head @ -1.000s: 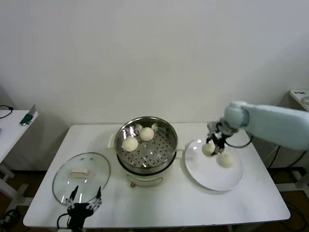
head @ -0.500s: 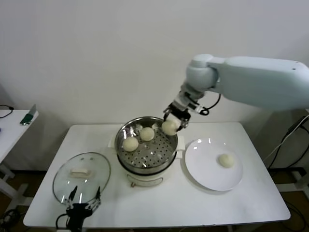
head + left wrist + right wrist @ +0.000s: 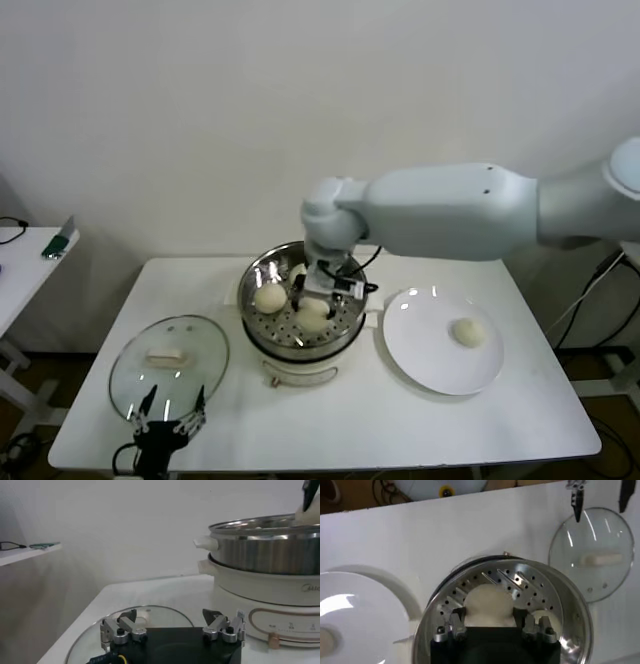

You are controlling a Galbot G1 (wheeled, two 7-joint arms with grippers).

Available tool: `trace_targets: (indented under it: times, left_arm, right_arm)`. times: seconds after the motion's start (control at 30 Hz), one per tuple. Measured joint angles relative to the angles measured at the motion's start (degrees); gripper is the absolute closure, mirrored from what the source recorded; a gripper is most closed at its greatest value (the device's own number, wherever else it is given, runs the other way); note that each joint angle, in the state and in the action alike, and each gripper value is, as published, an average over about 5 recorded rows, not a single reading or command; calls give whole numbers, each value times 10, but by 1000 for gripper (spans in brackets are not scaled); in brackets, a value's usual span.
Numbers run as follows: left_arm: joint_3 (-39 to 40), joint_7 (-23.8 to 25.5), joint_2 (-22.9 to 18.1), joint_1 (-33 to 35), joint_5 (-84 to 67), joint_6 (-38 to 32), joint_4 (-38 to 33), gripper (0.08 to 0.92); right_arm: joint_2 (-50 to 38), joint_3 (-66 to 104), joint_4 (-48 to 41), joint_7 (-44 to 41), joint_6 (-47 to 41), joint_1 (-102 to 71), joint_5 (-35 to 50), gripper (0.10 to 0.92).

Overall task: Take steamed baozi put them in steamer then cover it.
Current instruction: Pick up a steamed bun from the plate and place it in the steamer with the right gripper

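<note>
**A:** So what are we looking at, biggest stuff first?

**B:** White table (image 3: 330,420) carrying everything. On it we've got the steamer (image 3: 262,275), shiny perforated basket on its white pot base, about mid-table. To the robot's right of it sits the white plate (image 3: 420,360), to its left the glass lid (image 3: 130,375) lying flat, white handle up.

**A:** And the arms?

**B:** Right arm is reaching down into the basket. The right claw (image 3: 489,625) is pinching a baozi (image 3: 489,602), one finger on each side, low over the perforated bottom. Can't tell if the bun touches the bottom.

**A:** The other buns?

**B:** We see a second bun (image 3: 269,298) in the basket on the robot's left side and a third one mostly hidden behind the claw. One last bun (image 3: 466,331) sits alone on the plate.

**A:** Left arm?

**B:** Left claw (image 3: 172,630) is parked at the near table edge just over the lid's rim, fingers spread wide, holding nothing.
</note>
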Motion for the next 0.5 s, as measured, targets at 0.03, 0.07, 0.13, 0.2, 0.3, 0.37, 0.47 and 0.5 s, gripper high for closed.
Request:
trace_targets:
  times: [0.03,0.07,0.13,0.2,0.3,0.37,0.47,0.5]
  left_arm:
    - [0,0,0,0,0,0,0,177]
    - [0,0,0,0,0,0,0,177]
    - [0,0,0,1,0,-1,1,177]
    - [0,0,0,1,0,-1,1,177]
    - [-1,-1,0,1,0,-1,2,177]
    - [-1,-1,0,1,-1,-1,2,177]
    - [-1,-1,0,1,-1,-1,3,177]
    - [-1,-1,0,1,-1,-1,2,177]
  right_arm:
    - [5,1,-6,2,1,-7,-8,380]
    - [9,2,-11,4,2,-13,-15,380]
    - [17,4,-22,7,4,-26,-27,381]
    - [24,4,-30,9,4,-37,-36,381]
    - [30,4,-40,12,4,-50,-45,381]
    - [33,4,-45,15,3,-57,-50,380]
    - [36,5,-51,22,2,-64,-57,356]
    - [36,5,-52,25,2,-65,-58,336]
